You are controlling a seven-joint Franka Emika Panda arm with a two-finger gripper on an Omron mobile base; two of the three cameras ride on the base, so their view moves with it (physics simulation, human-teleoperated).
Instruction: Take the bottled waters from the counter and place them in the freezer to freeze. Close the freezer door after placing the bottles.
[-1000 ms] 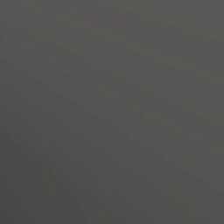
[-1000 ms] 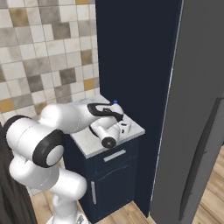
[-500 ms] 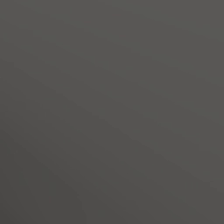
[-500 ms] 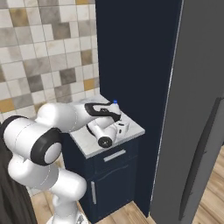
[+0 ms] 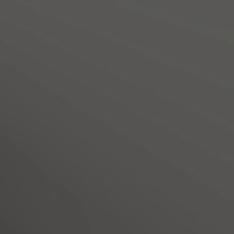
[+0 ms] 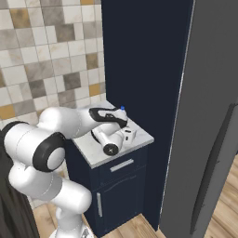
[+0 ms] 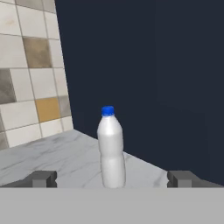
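1. The plain whitish bottle (image 7: pixel 111 151) stands upright on the counter (image 7: pixel 57 153), seen from the hand camera.
2. Its body is a cloudy white, with a rounded shoulder that narrows to a short neck under a bright blue cap (image 7: pixel 107 111). A slight waist pinches the body about halfway down, and no label shows on the side facing the camera.
3. The counter is white marble with faint grey veins. Its slab tops a navy blue cabinet (image 6: pixel 118 188) with silver bar handles, one lying across the drawer front and one standing upright on the door below.
4. Behind the bottle rises a flat navy blue wall panel (image 7: pixel 144 74); to the left of it is a tiled wall (image 7: pixel 26 74) in beige, brown, grey and ochre squares.
5. The gripper (image 7: pixel 112 178) is held level with the foot of the bottle, jaws spread wide, one dark finger tip on each side of the bottle and both apart from it. Nothing is held.
6. From the right base view the white arm reaches over the counter, and a blue cap (image 6: pixel 122 108) peeks out just past the wrist.
7. A tall dark grey panel with a black bar handle, the freezer door (image 6: pixel 209 121), stands at the right of that view.
8. The left base view is plain dark grey, and I cannot tell what surface it is.
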